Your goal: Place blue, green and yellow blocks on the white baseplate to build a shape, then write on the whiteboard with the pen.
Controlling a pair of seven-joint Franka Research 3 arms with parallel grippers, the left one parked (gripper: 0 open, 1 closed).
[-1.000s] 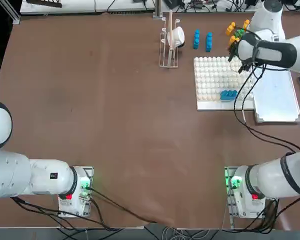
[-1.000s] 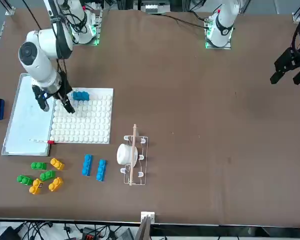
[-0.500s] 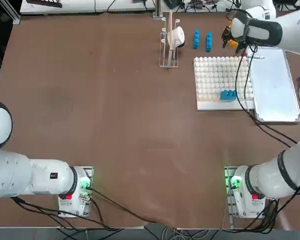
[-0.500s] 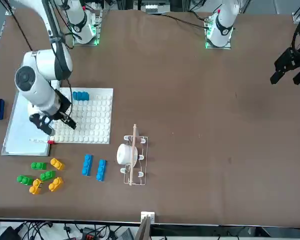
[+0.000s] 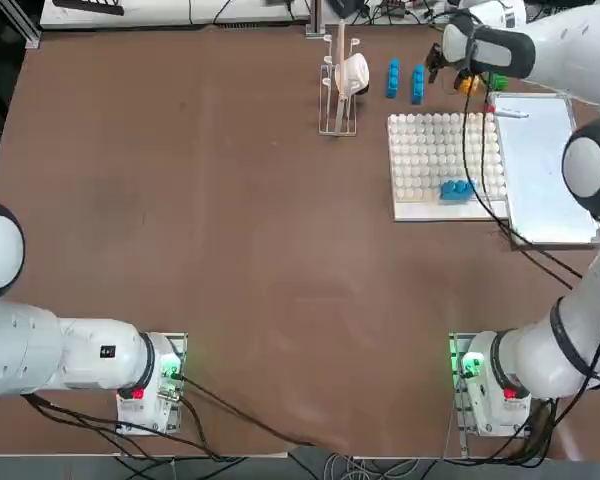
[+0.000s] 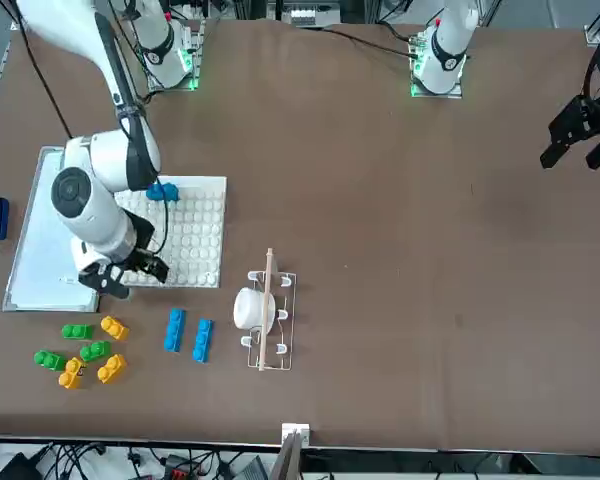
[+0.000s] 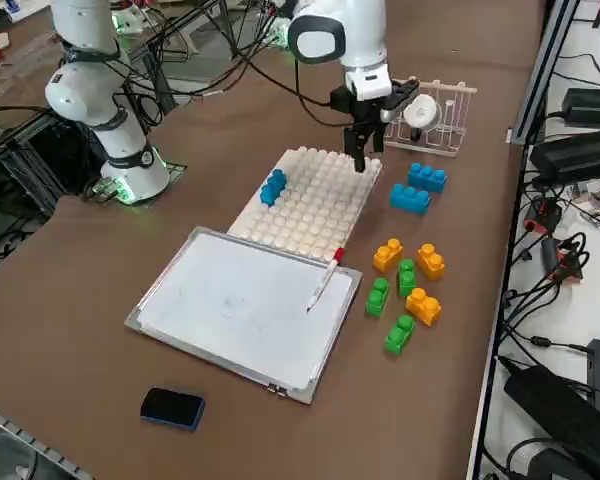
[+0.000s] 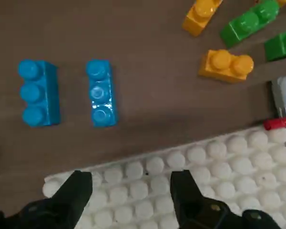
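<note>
Black end effector point(image 8: 129, 183) hovers, fingers apart, above the white baseplate point(image 8: 219, 167).

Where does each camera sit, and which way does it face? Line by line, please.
Top view: overhead, down on the table; both arms show.
Front view: across the table, facing the robot; both arms show.
Right side view: raised at the robot's right, looking down over the whiteboard; arm parts show.
Right wrist view: on the right gripper, seeing its fingers.
Front and wrist views share the baseplate.
</note>
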